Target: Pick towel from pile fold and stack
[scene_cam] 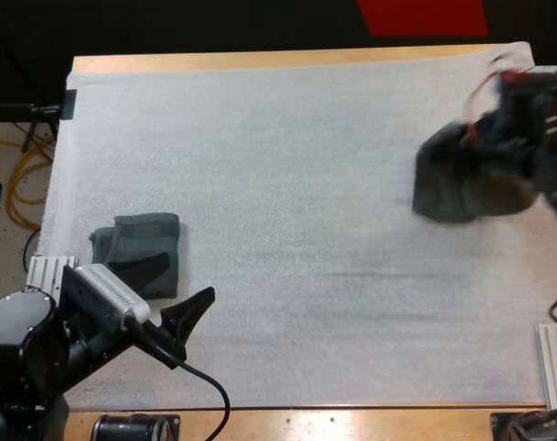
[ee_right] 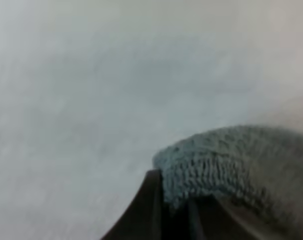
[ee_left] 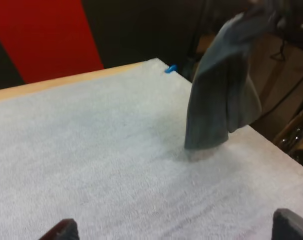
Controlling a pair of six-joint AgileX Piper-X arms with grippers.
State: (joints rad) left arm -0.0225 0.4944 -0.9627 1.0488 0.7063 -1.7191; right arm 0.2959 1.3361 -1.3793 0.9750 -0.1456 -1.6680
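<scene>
Pinches a hanging towel (scene_cam: pixel 458 184) in the right gripper's (scene_cam: pixel 485 124) fingers. Holds the left gripper's (scene_cam: pixel 171 294) fingers spread — beside a folded towel (scene_cam: pixel 142 246).

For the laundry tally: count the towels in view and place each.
2. A folded towel lies on the mat by the left gripper; the other towel hangs from the right gripper over the mat's right side. The right arm could hide more.

No readable text, labels or numbers anywhere.
</scene>
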